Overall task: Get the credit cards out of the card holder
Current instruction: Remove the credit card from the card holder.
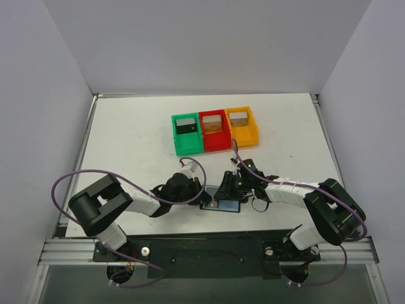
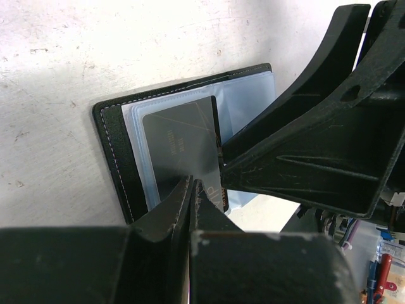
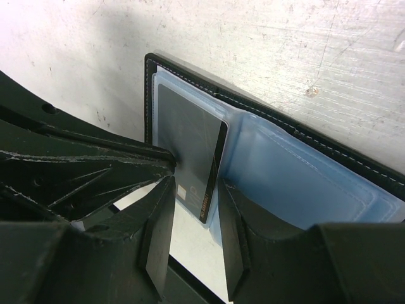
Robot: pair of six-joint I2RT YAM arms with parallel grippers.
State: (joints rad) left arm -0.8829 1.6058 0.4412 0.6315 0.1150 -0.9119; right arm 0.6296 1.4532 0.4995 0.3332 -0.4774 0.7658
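The black card holder [image 2: 112, 152] lies open on the white table, its clear blue sleeves [image 3: 297, 180] facing up. A dark grey credit card [image 2: 180, 142] sticks partway out of the left sleeve. My left gripper [image 2: 192, 187] is shut, its tips on the face of that credit card [image 3: 190, 136]. My right gripper [image 3: 196, 212] stands open with the card's free corner between its jaws. One of its fingers [image 3: 253, 221] rests on the blue sleeve. In the top view both grippers, left [image 1: 204, 194] and right [image 1: 226, 189], meet over the card holder [image 1: 229, 205] near the front edge.
Three small bins stand in a row behind the work spot: green [image 1: 187, 134], red [image 1: 214, 130], orange [image 1: 242, 125]. White walls close in the table on the left, right and back. The arm bases' rail runs along the near edge.
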